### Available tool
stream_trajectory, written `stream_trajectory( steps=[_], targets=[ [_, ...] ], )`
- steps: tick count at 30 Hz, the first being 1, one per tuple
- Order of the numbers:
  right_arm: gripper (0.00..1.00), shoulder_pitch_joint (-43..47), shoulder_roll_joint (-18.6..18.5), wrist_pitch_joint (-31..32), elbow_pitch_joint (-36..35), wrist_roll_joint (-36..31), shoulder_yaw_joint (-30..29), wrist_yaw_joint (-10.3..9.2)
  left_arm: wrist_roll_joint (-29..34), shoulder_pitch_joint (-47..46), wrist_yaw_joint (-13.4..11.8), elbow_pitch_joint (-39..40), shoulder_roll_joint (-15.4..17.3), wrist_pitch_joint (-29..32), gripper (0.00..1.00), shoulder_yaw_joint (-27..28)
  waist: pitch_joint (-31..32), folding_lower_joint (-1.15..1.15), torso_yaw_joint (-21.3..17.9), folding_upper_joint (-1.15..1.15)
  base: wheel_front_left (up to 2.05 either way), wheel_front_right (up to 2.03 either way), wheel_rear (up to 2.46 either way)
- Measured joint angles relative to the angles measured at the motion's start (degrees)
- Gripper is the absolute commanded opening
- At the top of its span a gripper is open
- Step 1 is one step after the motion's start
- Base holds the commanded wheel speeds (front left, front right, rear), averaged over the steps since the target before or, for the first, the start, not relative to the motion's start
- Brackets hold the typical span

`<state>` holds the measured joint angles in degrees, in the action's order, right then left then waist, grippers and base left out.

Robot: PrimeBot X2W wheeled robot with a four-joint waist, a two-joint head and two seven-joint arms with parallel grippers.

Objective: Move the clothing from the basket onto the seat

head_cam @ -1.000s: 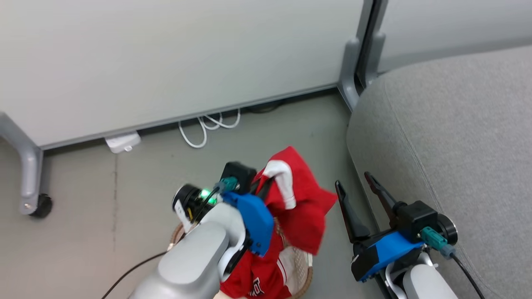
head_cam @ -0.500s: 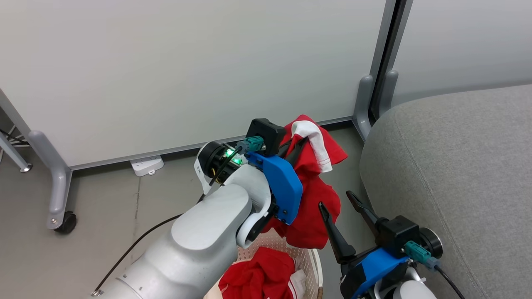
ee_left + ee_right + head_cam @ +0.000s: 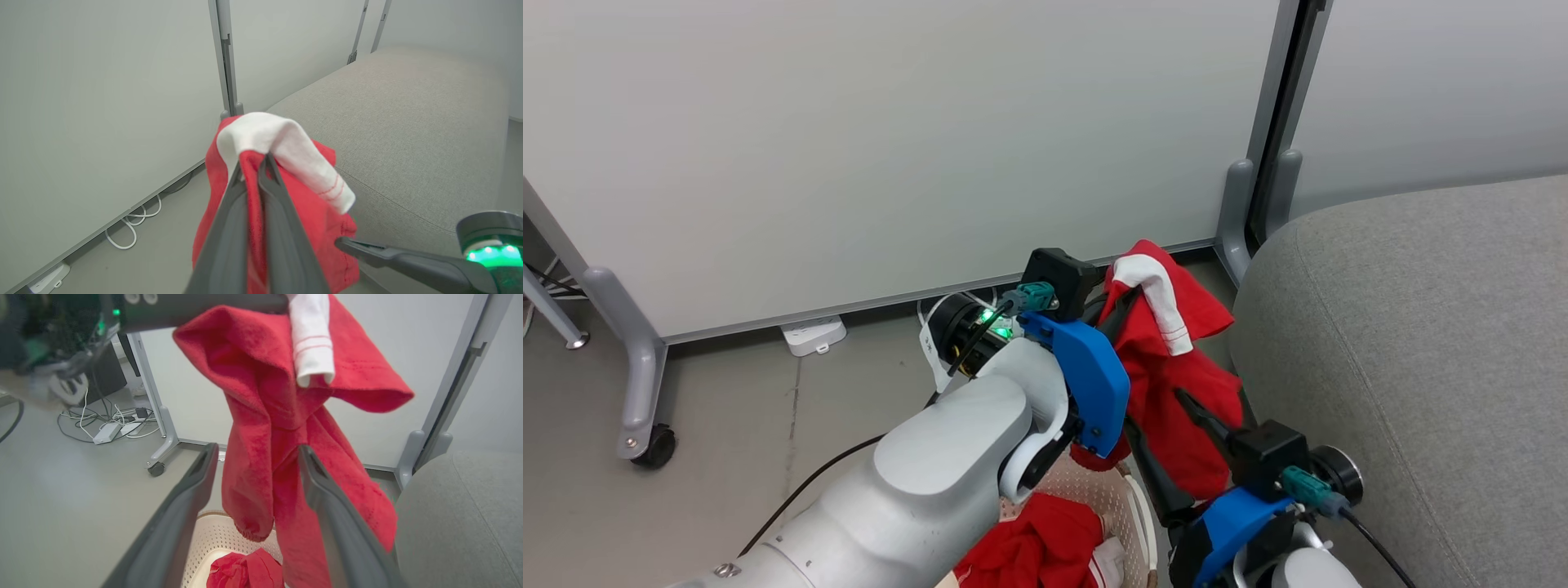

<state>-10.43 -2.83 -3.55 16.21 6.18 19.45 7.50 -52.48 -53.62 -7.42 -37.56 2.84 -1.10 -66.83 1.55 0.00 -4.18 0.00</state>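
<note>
My left gripper (image 3: 1123,300) is shut on the top of a red garment with a white stripe (image 3: 1176,384), which hangs in the air above the basket's right end, just left of the grey sofa (image 3: 1421,343). In the left wrist view the fingertips (image 3: 261,159) pinch the fold under the white band. My right gripper (image 3: 257,451) is open, one finger on each side of the hanging cloth (image 3: 261,416). The cream basket (image 3: 1134,510) sits below with another red garment (image 3: 1037,551) in it.
Pale partition panels stand behind on grey feet, one with a castor (image 3: 645,445). A white power strip (image 3: 813,333) and cables lie at the panel's base. A black cable runs over the grey floor at the lower left.
The camera tilted up at first. My left gripper has lifted the garment out of the basket and carried it right, toward the sofa. My right gripper has moved in around the hanging cloth.
</note>
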Motion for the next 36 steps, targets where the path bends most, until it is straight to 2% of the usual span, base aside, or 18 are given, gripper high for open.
stream_trajectory(
  steps=[6,13,16,25,36],
  targets=[
    [1.0,-6.4,0.0,1.8,6.9,2.4,3.1,0.0,-2.6,-0.9,-0.3,0.8,0.0,-0.6,0.0,-2.1,-0.1,0.0,0.2,0.0,0.0,0.0,0.0],
    [1.0,-14.3,0.0,0.4,16.1,6.4,6.9,0.0,-5.0,-2.4,-0.7,1.5,0.0,-1.4,0.0,-4.1,-0.2,0.0,0.9,0.0,0.0,0.0,0.0],
    [0.0,-16.3,0.0,0.0,19.1,8.1,8.4,0.0,-5.6,-2.9,-0.8,1.6,0.0,-1.6,0.0,-4.7,-0.3,0.0,1.3,0.0,0.0,0.0,0.0],
    [0.0,-17.5,0.0,-2.2,23.7,9.4,10.7,0.0,-7.5,-3.1,-0.7,0.6,0.0,-2.3,0.0,-5.9,-0.3,0.0,1.7,0.0,0.0,0.0,0.0],
    [0.0,-18.1,0.0,-3.8,24.6,8.9,10.7,0.0,-8.8,-3.9,-0.5,-0.3,0.0,-3.1,0.0,-6.2,0.1,0.0,0.7,0.0,0.0,0.0,0.0]
  ],
)
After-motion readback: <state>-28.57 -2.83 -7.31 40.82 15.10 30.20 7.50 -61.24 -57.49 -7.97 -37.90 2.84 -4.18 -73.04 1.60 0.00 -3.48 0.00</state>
